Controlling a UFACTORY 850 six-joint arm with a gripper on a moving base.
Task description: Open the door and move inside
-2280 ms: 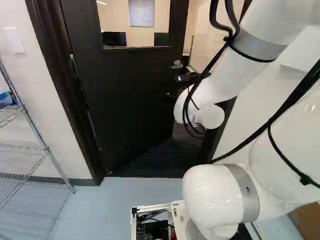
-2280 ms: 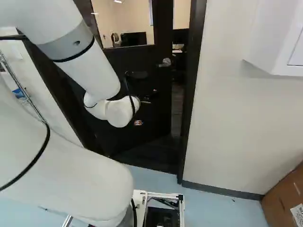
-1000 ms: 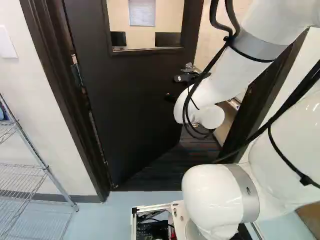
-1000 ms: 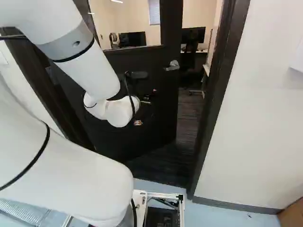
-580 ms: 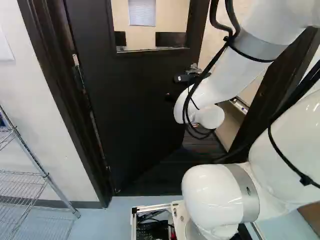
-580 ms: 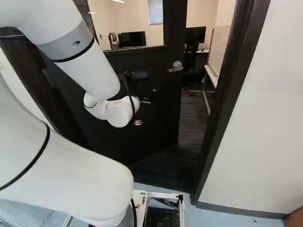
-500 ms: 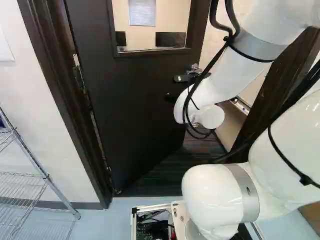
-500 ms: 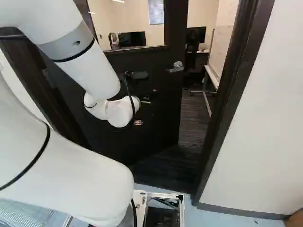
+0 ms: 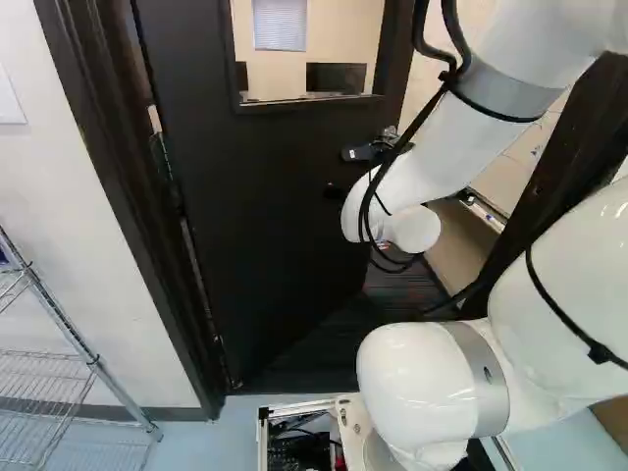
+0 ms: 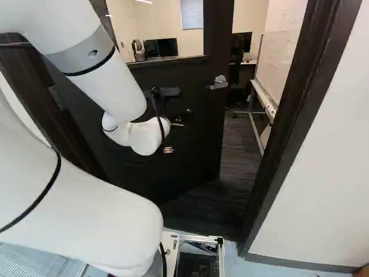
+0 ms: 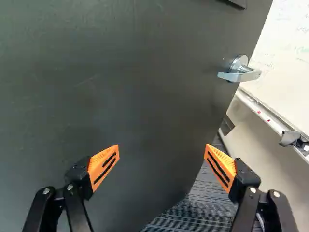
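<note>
The dark door (image 9: 275, 216) stands ajar, hinged at its left, with an opening along its right edge. Its silver lever handle (image 10: 218, 83) is near that edge. In the right base view a little of my gripper (image 10: 177, 123) shows past the white wrist, in front of the door; the wrist hides the rest. The wrist view has my gripper (image 11: 161, 147) open, nothing between its two orange pads. The door panel (image 11: 125, 77) spreads ahead of it, and the handle (image 11: 240, 73) lies ahead and to the side of one finger. Contact with the panel cannot be told.
A dark door frame (image 10: 288, 121) stands right of the opening, close ahead of the base. Beyond are dark carpet (image 10: 233, 156), a whiteboard on a stand (image 10: 282, 57) and monitors. A wire shelf (image 9: 74, 343) is at the left, against a white wall.
The base has moved forward, bringing door and frame nearer. The gap beside the door's free edge looks wider, showing more of the room. The arm holds the same pose over its joint.
</note>
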